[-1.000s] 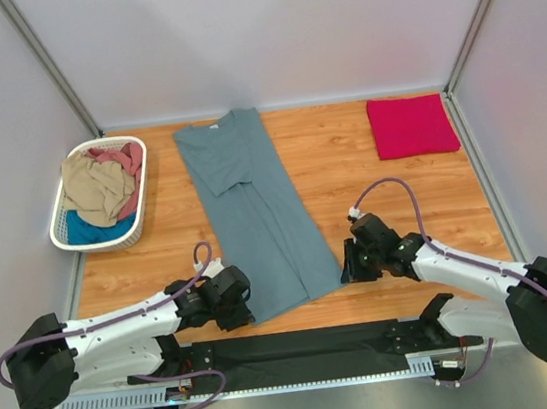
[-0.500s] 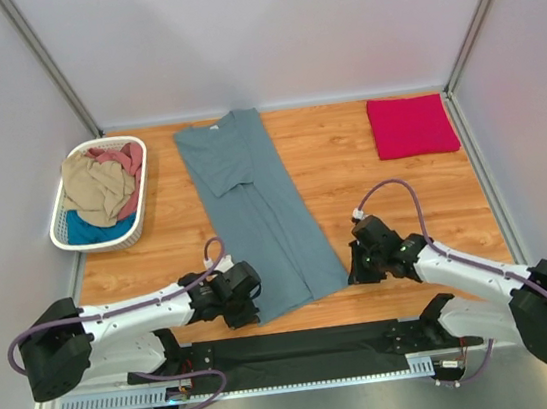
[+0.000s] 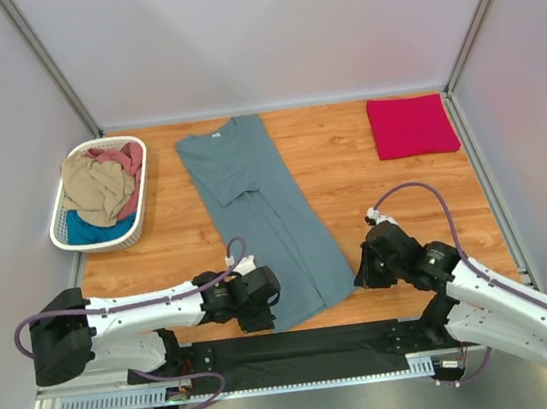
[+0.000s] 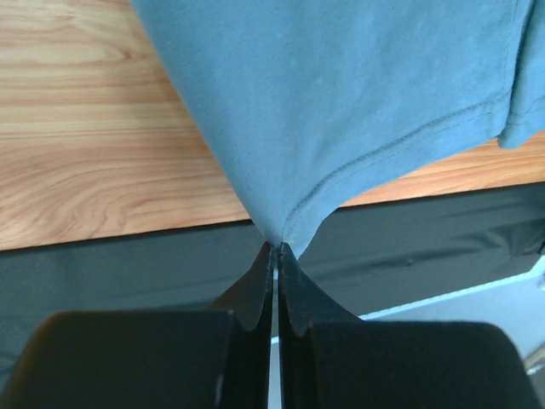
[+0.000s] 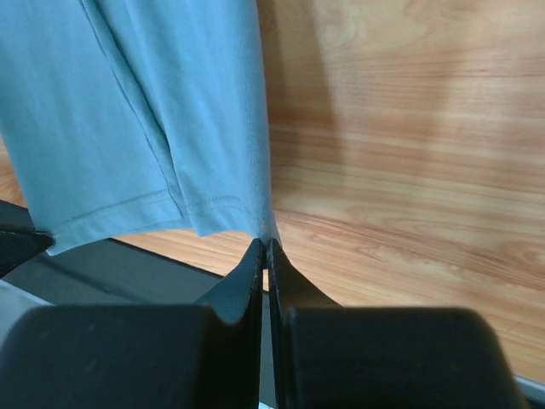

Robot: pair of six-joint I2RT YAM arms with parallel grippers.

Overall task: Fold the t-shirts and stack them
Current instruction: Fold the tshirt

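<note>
**Nothing readable on my feeds**

Went through all three camera views from my end and I can't make out a single word, logo, number or sign. The grey-blue t-shirt (image 3: 265, 216) looks like plain cloth. Same goes for the folded crimson t-shirt (image 3: 411, 126) and the white basket (image 3: 145, 176). Any tiny print there is too small for me to tell.

slate t-shirt (image 3: 265, 216) folded lengthwise at centre, crimson t-shirt (image 3: 410, 126) folded far right, three crumpled shirts (image 3: 98, 189) far left
</note>
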